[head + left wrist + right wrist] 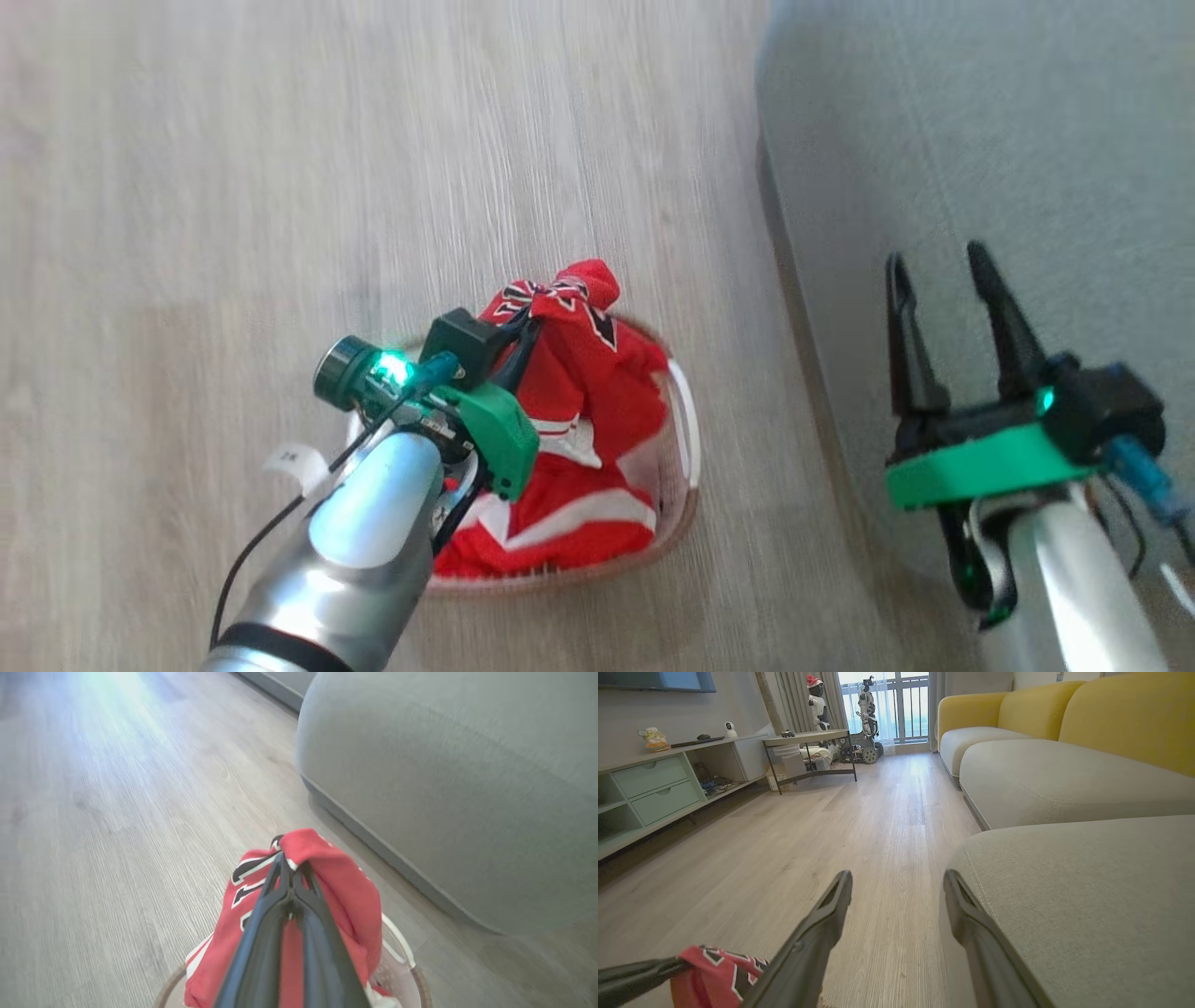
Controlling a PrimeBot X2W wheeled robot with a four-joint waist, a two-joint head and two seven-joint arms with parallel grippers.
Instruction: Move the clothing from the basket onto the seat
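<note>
Red clothing [597, 392] upright in left pincer [290, 864]

Soft, even daylight comes from the window [896, 709] at the far end of the right wrist view — it lays a pale sheen along the floor [887, 812]. In the left wrist view a blue-white glare washes out the upper left corner, and blur smears the floor grain and the seat [444, 788]; the clothing [345, 891] is vivid red. A narrow shadow runs under the seat's edge. The head view is smeared too — a green lamp [392, 369] flares.
</note>
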